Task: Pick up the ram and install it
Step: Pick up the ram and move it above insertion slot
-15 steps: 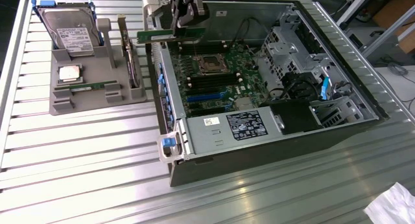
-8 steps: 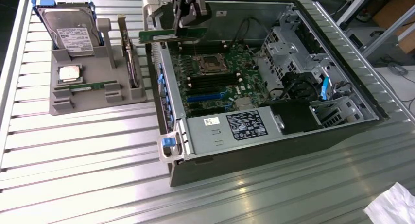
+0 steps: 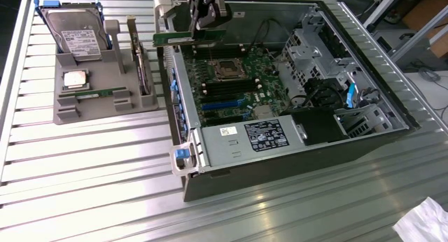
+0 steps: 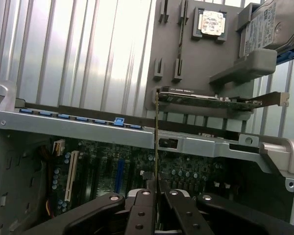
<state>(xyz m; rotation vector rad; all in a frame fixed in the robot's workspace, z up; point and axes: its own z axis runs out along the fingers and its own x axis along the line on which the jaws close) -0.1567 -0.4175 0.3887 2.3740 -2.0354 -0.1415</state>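
The end effector (image 3: 209, 30) hangs over the far edge of the open computer case (image 3: 280, 171), its fingers pressed together on the ram (image 3: 171, 39), which it holds clear of the motherboard (image 3: 234, 92) with one end reaching out past the case wall. From the wrist view the ram (image 4: 157, 137) is seen edge-on as a thin strip rising from between the fingertips of the end effector (image 4: 157, 193). On the ribbed metal bench (image 3: 91, 174), beside the case, a grey holder (image 3: 105, 74) carries a second green stick (image 3: 91, 95), a silver processor chip (image 3: 75, 79) and a hard drive (image 3: 81, 32).
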